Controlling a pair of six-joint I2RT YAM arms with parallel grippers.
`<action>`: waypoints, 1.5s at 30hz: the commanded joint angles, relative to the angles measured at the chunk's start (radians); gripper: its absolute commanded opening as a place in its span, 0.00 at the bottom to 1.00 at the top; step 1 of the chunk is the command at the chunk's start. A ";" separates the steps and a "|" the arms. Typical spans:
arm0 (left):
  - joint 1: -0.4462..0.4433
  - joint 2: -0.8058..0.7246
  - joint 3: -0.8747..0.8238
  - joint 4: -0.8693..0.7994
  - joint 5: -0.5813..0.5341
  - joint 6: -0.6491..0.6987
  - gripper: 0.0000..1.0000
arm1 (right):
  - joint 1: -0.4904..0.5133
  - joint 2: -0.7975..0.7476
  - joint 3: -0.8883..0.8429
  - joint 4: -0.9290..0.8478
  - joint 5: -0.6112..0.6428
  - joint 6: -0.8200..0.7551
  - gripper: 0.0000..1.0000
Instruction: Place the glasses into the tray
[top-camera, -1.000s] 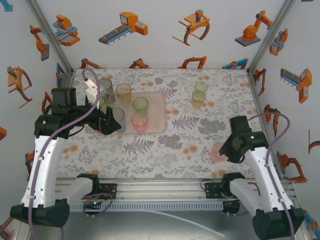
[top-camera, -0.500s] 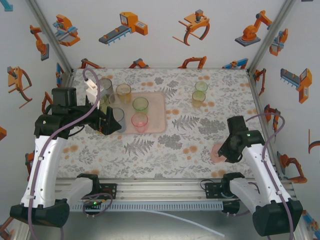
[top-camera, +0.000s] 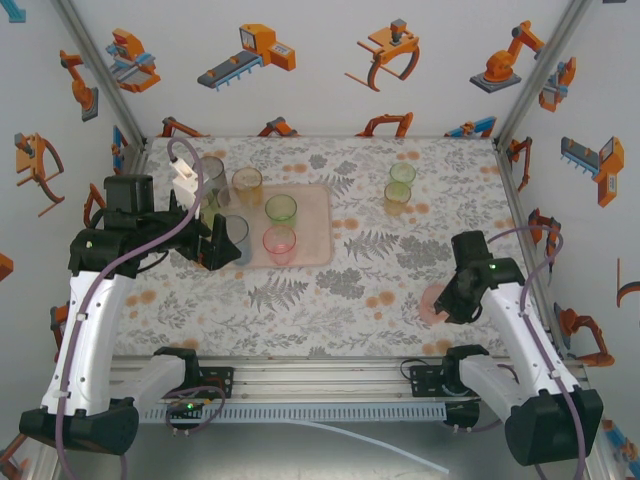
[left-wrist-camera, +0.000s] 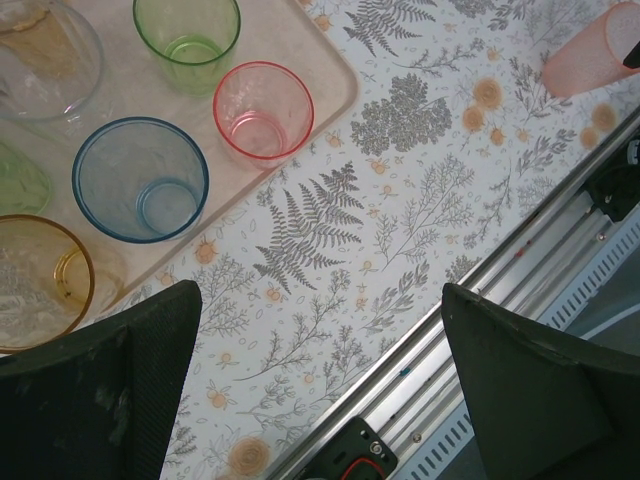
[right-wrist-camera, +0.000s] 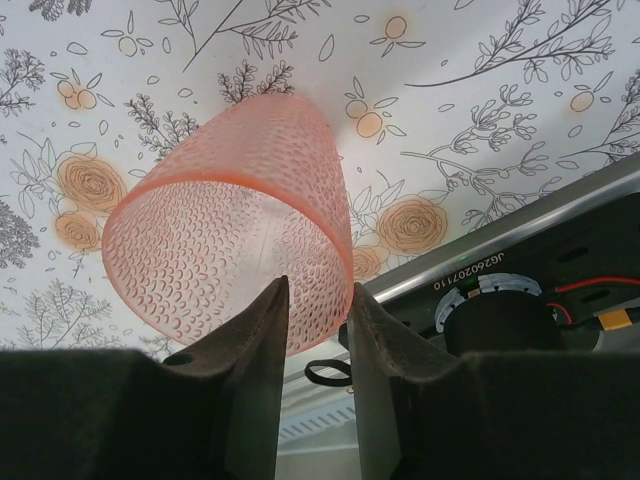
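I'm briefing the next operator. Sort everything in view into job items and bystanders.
Job: tray; on it green tumbler, pink tumbler, blue tumbler, amber tumbler, clear tumbler; off it far green tumbler, far amber tumbler, dotted pink tumbler between the fingers of the right gripper.
Bystanders: floral table cover; aluminium rail; robot pictures on the walls.

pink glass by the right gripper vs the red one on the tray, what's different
The pink glass is pale and dimpled; the red glass is deeper-tinted and looks smooth. The pink glass sits off the tray, between the fingers of the right gripper; the red glass stands upright on the tray. Both are translucent tumblers.
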 joint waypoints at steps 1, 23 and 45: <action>-0.003 -0.004 0.019 -0.017 0.004 0.024 0.97 | -0.007 0.011 -0.012 0.016 -0.014 -0.005 0.31; -0.003 -0.008 0.027 -0.014 0.012 0.015 0.97 | -0.007 0.014 -0.014 0.042 -0.036 -0.021 0.10; -0.004 0.015 0.074 -0.047 -0.028 0.022 0.97 | -0.005 -0.006 0.134 -0.010 -0.025 -0.099 0.00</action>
